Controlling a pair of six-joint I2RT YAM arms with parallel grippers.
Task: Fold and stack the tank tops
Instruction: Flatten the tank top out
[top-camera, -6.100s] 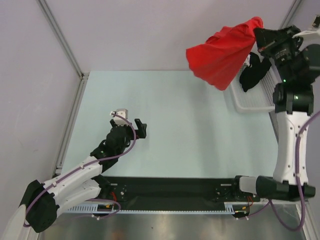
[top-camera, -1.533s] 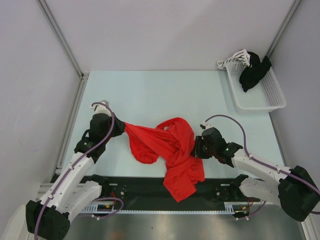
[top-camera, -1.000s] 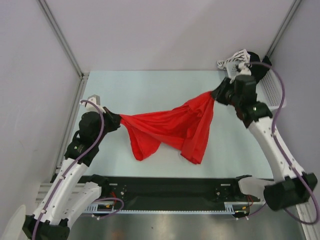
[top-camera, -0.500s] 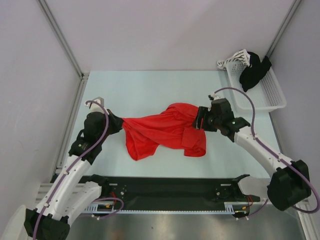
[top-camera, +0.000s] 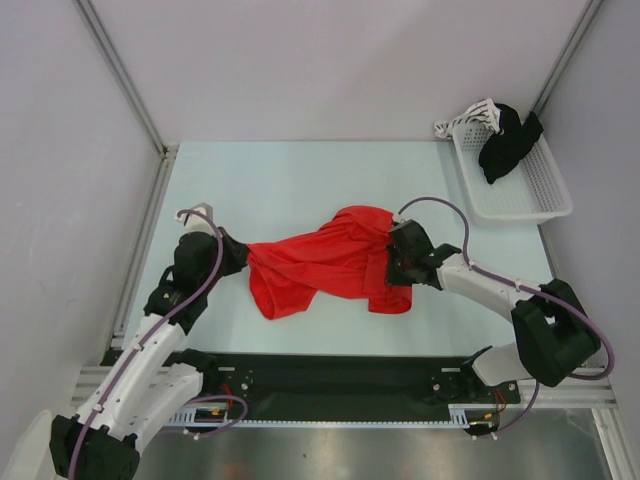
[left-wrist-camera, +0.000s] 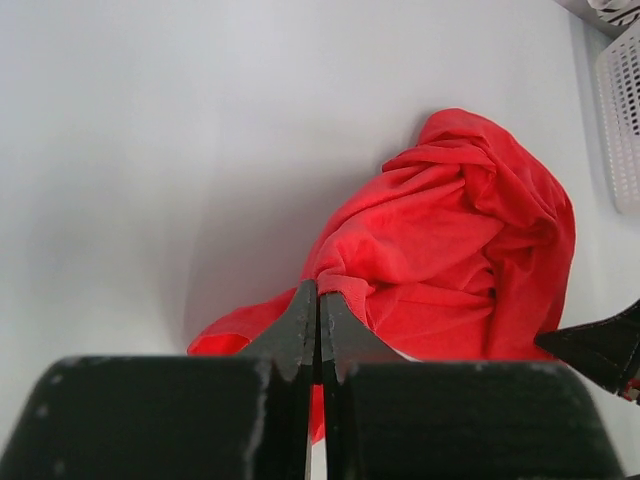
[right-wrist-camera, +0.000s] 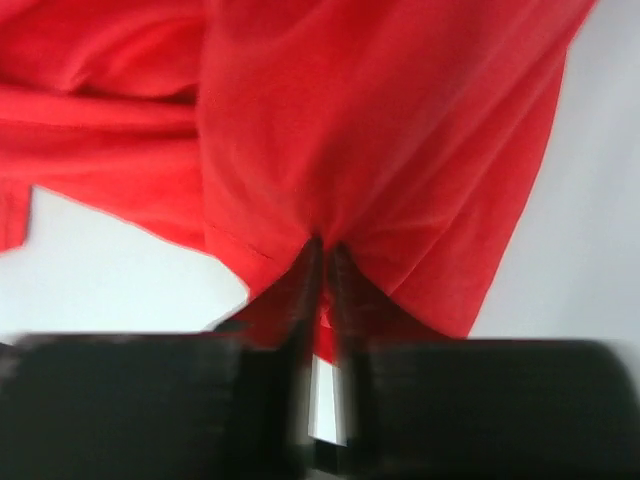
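Note:
A bright red tank top (top-camera: 320, 262) lies crumpled on the pale table between the two arms. My left gripper (top-camera: 240, 254) is shut on its left edge; in the left wrist view the fabric (left-wrist-camera: 450, 250) bunches up right at the closed fingertips (left-wrist-camera: 305, 310), where that gripper (left-wrist-camera: 318, 297) pinches it. My right gripper (top-camera: 388, 262) is shut on the cloth's right side, where the red fabric (right-wrist-camera: 380, 130) puckers at that gripper's (right-wrist-camera: 322, 250) tips. That view is blurred by motion.
A white mesh basket (top-camera: 545, 200) stands at the far right corner with a black garment (top-camera: 505, 140) draped in it. Metal frame rails run along the table's left edge (top-camera: 145, 230). A black strip (top-camera: 340, 385) crosses the near edge by the arm bases.
The right gripper came down from the raised far-right position, let the cloth go and closed again on its right side. The hanging tank top came down onto the table between the grippers. The left gripper closed on its left edge.

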